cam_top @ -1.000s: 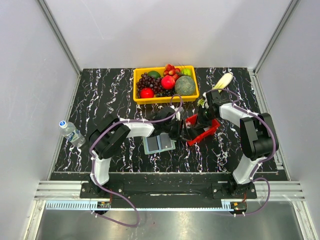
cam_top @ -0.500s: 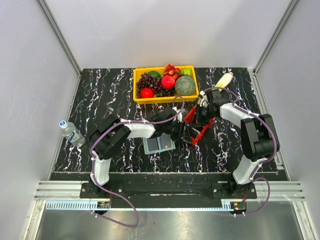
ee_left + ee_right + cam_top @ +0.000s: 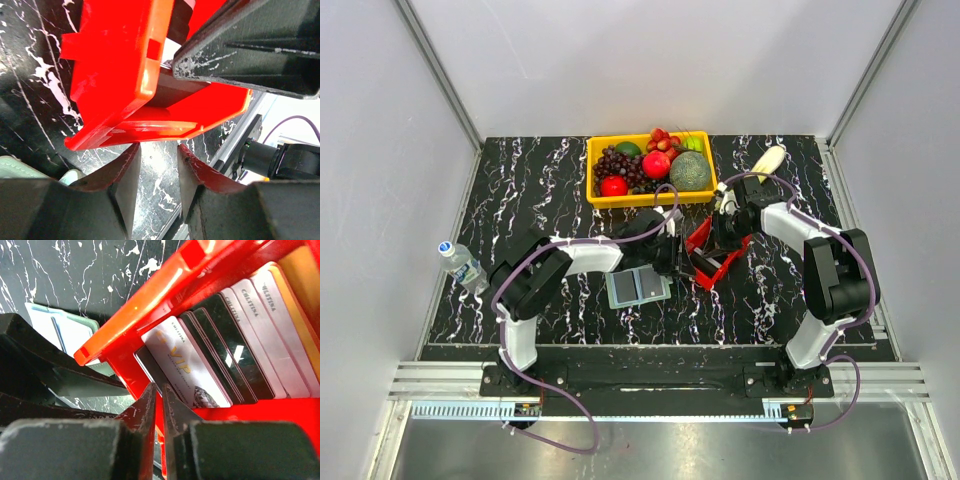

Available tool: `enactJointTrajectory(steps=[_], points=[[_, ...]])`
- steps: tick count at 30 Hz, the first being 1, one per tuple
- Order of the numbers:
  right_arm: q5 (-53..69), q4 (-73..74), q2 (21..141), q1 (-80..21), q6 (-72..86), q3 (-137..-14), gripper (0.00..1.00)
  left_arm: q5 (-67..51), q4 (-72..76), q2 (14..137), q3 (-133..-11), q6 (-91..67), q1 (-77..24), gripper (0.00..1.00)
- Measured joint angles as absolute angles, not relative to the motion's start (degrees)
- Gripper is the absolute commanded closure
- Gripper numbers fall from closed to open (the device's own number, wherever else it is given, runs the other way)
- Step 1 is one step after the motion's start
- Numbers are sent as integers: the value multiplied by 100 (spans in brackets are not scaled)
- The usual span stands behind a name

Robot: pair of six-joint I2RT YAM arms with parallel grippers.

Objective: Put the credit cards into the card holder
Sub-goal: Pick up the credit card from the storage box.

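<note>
Several credit cards (image 3: 225, 350), whitish, dark and orange, stand on edge in a row inside a red basket (image 3: 165, 290). My right gripper (image 3: 159, 390) is shut at the end card inside that basket and holds it tilted (image 3: 712, 255). The grey-green card holder (image 3: 638, 286) lies open on the table to the left; the right wrist view shows it behind the basket (image 3: 65, 330). Close against the basket's left side, my left gripper (image 3: 672, 250) is open. Its fingertips (image 3: 159, 150) sit just under the basket's outer edge (image 3: 120, 60), with nothing between them.
A yellow bin (image 3: 594, 170) of fruit stands at the back centre. A pale banana-like item (image 3: 767, 162) lies at the back right, and a plastic bottle (image 3: 462, 264) lies at the left edge. The tabletop is black marble-patterned.
The right gripper has tipped the red basket up and drawn it slightly left. The left gripper has shifted up against the basket, its jaws somewhat narrower.
</note>
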State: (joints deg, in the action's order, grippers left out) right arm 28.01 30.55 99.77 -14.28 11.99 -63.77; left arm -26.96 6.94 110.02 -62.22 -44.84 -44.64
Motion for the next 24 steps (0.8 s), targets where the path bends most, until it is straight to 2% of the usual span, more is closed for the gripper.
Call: enactJointTrajectory(steps=[9,16,22,24], points=[[2814,3253,9981,-1466,980,-6451,82,-2499,582,10986,-6222,-4338,-4346,65],[2803,3413,10031,-1702,908,-6504,82,-2416,556,10986,-6226,-4228,-4154,67],[2788,3435,10040,-1822,893,-6506,87,-2399,561,10986,-6254,-4195,-4101,68],[2749,3435,10036,-1822,893,-6506,91,-2399,558,10986,-6257,-4189,-4101,68]])
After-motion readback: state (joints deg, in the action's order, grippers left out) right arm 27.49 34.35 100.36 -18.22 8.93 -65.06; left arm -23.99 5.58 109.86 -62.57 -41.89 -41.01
